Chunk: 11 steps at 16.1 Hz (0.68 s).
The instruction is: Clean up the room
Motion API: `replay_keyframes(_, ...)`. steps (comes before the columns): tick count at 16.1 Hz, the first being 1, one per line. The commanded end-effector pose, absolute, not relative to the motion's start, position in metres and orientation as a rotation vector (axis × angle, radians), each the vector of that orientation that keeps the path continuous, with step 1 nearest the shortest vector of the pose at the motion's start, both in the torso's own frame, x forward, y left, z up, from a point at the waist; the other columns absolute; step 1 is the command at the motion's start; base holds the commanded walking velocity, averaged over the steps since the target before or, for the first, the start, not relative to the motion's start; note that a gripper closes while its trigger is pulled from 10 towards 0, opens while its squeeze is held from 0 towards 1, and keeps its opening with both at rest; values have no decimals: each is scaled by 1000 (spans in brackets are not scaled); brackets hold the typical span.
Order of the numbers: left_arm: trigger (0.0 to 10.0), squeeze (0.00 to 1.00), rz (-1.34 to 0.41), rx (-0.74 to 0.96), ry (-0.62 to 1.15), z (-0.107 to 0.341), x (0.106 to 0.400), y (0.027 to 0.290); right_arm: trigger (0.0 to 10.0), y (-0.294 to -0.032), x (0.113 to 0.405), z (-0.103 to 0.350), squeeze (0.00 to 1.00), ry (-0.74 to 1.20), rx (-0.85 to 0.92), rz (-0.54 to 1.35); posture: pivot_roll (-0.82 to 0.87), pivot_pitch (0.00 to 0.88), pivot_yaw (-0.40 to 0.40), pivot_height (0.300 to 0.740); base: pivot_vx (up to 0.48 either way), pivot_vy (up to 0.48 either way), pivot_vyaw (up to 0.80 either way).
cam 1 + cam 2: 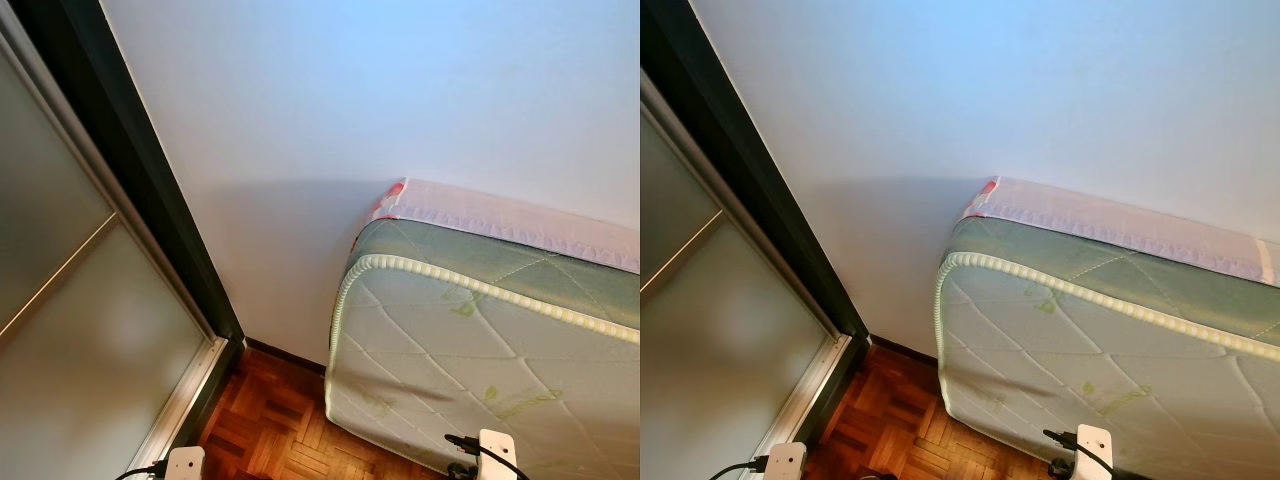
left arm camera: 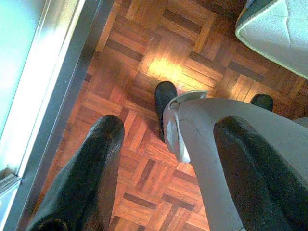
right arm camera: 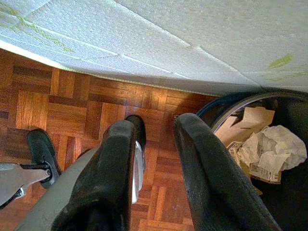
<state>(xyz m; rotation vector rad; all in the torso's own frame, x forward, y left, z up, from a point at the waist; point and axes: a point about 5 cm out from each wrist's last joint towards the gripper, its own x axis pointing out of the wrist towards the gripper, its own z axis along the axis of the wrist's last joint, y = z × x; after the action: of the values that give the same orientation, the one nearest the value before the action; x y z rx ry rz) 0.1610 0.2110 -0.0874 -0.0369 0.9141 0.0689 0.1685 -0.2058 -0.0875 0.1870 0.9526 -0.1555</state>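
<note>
My left gripper (image 2: 168,192) hangs open over the parquet floor (image 2: 144,62), with nothing between its fingers; my own grey leg (image 2: 207,139) and black feet lie below it. The right gripper (image 3: 154,183) is also open and holds nothing. It hangs beside a dark round bin (image 3: 231,103) that holds crumpled paper (image 3: 274,144) and bits of cardboard. The bin stands right against a white quilted mattress (image 3: 192,38).
A green-and-white mattress (image 1: 480,360) stands on its edge against the pale wall (image 1: 350,100). A frosted sliding door (image 1: 80,330) in a dark frame runs along the left. A narrow strip of parquet (image 1: 280,420) lies between door and mattress.
</note>
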Motion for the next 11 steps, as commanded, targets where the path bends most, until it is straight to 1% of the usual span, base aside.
replay_keyframes(1,10000,0,97,25,945,-73,181,246,10000,-230,214,-61,0,893,259,-210,89,0,-36,740,0,0,0)
replay_keyframes(6,10000,0,97,25,945,-73,181,246,10000,-230,214,-61,0,888,260,-218,88,0,-36,740,0,0,0)
replay_keyframes(8,10000,0,98,48,942,-72,181,247,10000,-228,213,-61,0,875,308,-235,92,0,-27,740,0,0,0)
replay_keyframes(11,10000,0,100,44,937,-72,181,247,10000,-228,213,-62,0,881,307,-231,91,0,-25,740,0,0,0)
